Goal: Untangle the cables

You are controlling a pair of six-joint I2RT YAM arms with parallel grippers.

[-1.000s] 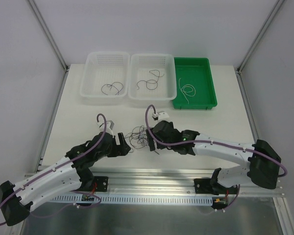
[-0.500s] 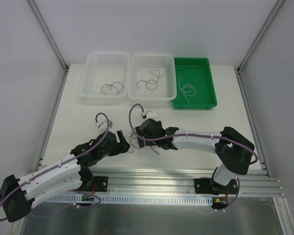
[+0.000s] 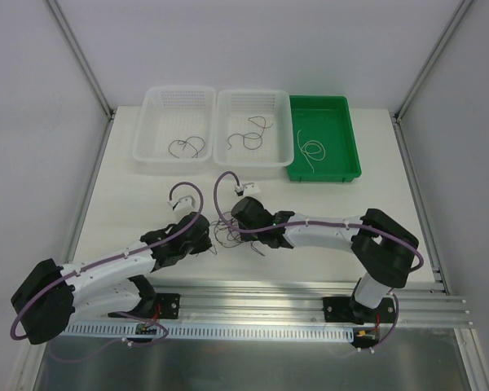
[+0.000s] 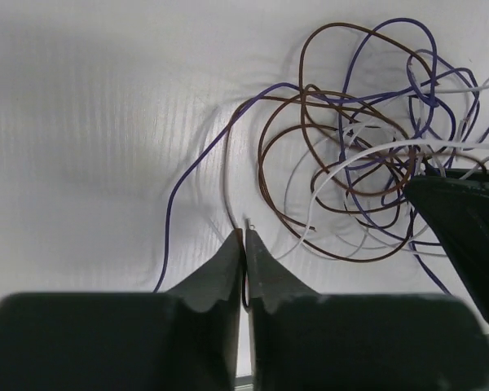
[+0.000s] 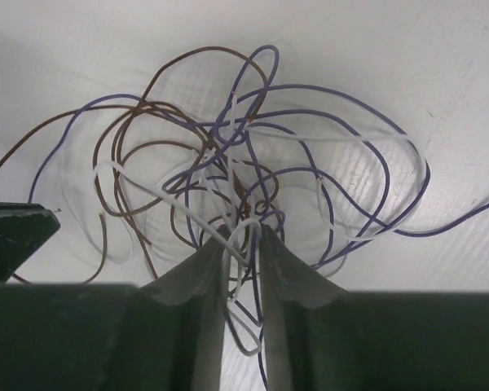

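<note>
Two end effectors have just gone from wide apart to closed, and both now pinch the cables [image 3: 226, 235], a loose knot of brown, purple and white strands on the desk [image 3: 130, 195] between my arms. My left end effector [image 4: 244, 244] is pressed together on one thin strand end; my right end effector [image 5: 243, 248] is clamped on a white loop mid-knot. I judge pulling apart can begin.

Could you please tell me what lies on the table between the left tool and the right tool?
The tangled cables fill the stretch between the left tool and the right tool; the top view shows it best.
</note>
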